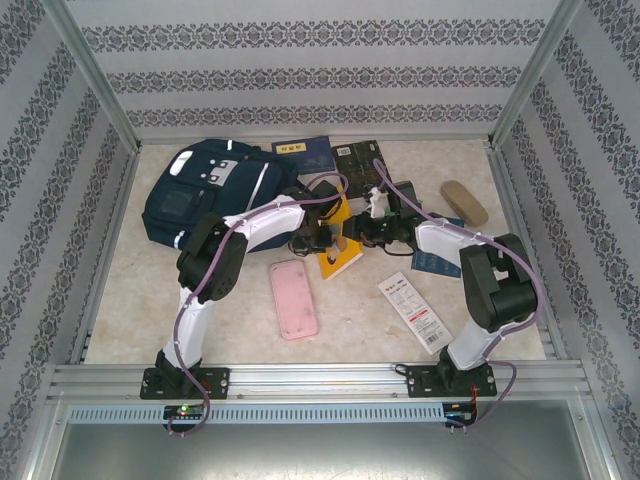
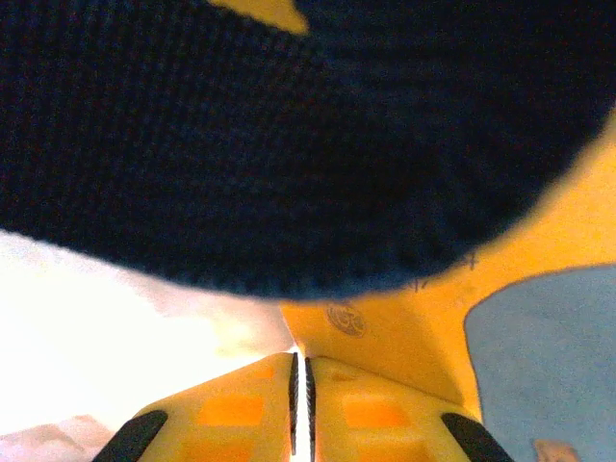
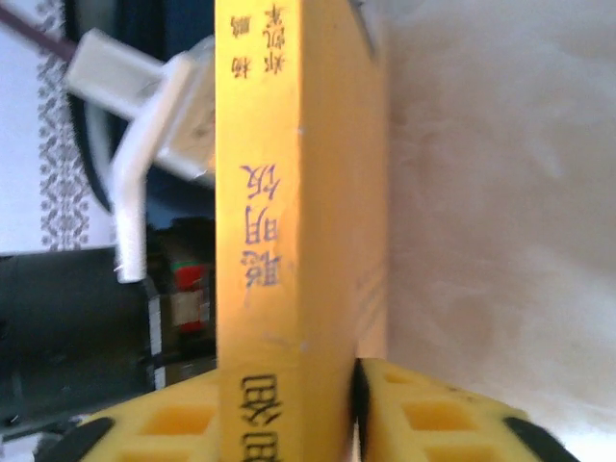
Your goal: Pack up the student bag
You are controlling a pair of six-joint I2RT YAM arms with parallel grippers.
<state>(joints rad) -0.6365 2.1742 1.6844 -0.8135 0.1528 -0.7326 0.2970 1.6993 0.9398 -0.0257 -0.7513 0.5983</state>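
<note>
1. One student bag (image 1: 215, 190), navy, upper left of the frame.
2. One yellow book (image 1: 340, 260), at the middle.
3. Two dark books side by side at the upper middle: a navy book (image 1: 305, 155) and a black patterned book (image 1: 360, 158).
4. One blue booklet (image 1: 435, 263), right of middle, partly covered.
5. One pink case (image 1: 293, 298), lower middle.
6. One white packet (image 1: 415, 310) with red print, lower right.
7. One tan oblong case (image 1: 464, 202), upper right.
</note>
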